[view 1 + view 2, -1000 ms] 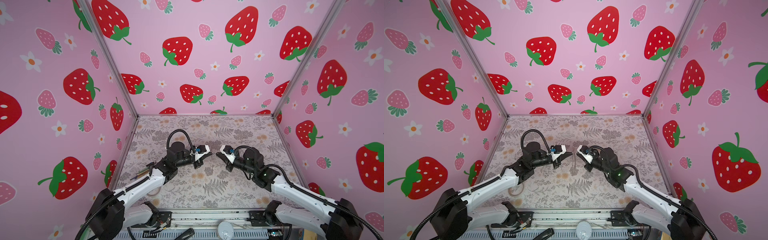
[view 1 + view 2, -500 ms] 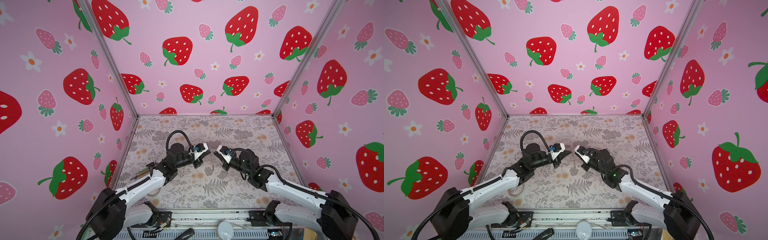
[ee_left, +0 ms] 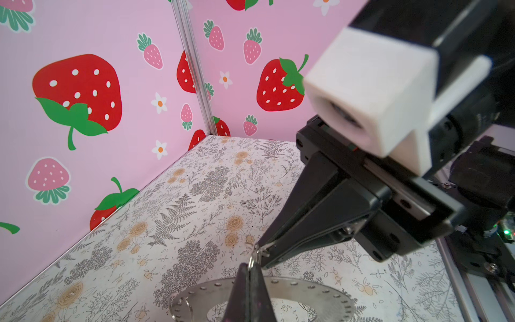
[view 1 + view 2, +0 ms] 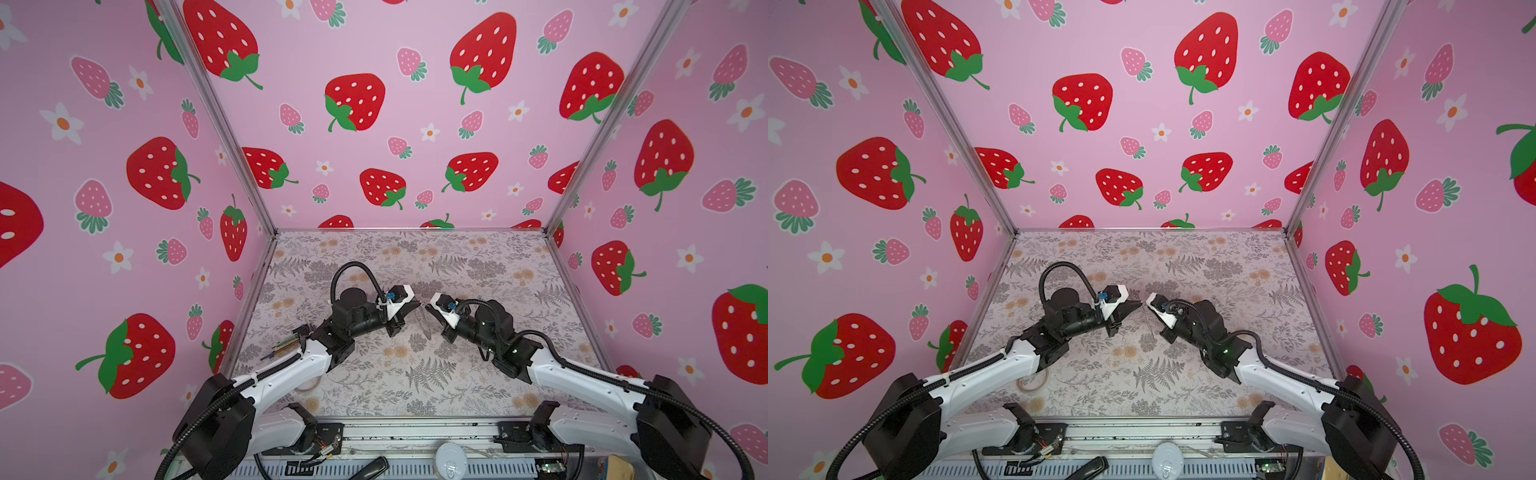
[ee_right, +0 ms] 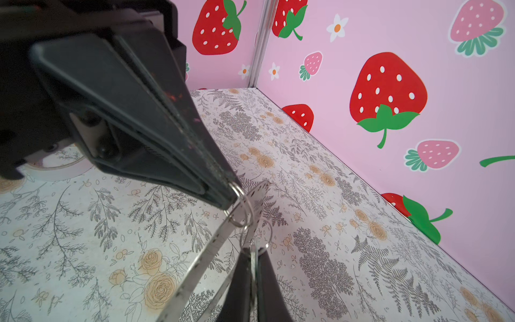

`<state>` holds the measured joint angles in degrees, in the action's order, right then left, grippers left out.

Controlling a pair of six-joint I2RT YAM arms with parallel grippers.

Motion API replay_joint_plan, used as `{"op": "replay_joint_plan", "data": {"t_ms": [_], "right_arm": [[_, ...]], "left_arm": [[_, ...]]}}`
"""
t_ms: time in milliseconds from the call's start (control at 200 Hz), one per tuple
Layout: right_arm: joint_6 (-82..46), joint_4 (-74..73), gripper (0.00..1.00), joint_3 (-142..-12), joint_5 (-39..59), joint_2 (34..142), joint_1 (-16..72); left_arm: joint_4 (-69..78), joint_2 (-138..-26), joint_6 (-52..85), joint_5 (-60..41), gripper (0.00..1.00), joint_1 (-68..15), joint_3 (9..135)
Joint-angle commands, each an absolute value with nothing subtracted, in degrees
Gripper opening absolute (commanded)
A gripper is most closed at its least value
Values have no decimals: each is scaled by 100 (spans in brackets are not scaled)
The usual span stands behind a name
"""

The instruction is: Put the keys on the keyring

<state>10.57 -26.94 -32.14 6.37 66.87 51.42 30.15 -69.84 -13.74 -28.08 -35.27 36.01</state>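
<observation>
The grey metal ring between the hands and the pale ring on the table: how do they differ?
The keyring is grey metal; the tape-like ring is translucent beige. The keyring hangs between the left hand and right hand, which pinch small wire rings; the tape-like ring lies flat on the table. The keyring's rim has tiny holes; the tape-like ring shows none. Both are open-centred rings.

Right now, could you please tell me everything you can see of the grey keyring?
The keyring is a thin, flat grey metal disc with a wide band, a large round hole and tiny holes along its rim. It looks clear of the table, hanging tilted between the two shut grippers; the right wrist view shows it nearly edge-on. The left gripper pinches a small wire ring that seems threaded through its rim, the right gripper a second wire ring beside it. A third ring hangs at the rim.
</observation>
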Motion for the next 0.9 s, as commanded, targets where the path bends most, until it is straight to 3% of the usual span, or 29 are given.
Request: {"op": "replay_joint_plan", "data": {"t_ms": [0, 260, 330, 570, 725, 895], "right_arm": [[1134, -2521, 0, -3189, 830, 6855, 5269], [1260, -2599, 0, -3177, 862, 6888, 5325], [1312, -2515, 10, -3182, 751, 6772, 5324], [1660, -2024, 29, -3195, 394, 5902, 5316], [1712, -1901, 31, -3186, 362, 5445, 5307], [1841, -1553, 31, -3460, 479, 5673, 5307]], "left_arm": [[3804, -6936, -1263, -2496, 0, -3411, 3691], [3843, -6961, -1242, -2582, 0, -3411, 3672], [3788, -6965, -1283, -2654, 0, -3404, 3682], [3671, -6968, -1415, -3148, 0, -3422, 3718], [3669, -6970, -1419, -3353, 0, -3419, 3736], [3672, -6990, -1415, -3493, 0, -3419, 3744]]}}
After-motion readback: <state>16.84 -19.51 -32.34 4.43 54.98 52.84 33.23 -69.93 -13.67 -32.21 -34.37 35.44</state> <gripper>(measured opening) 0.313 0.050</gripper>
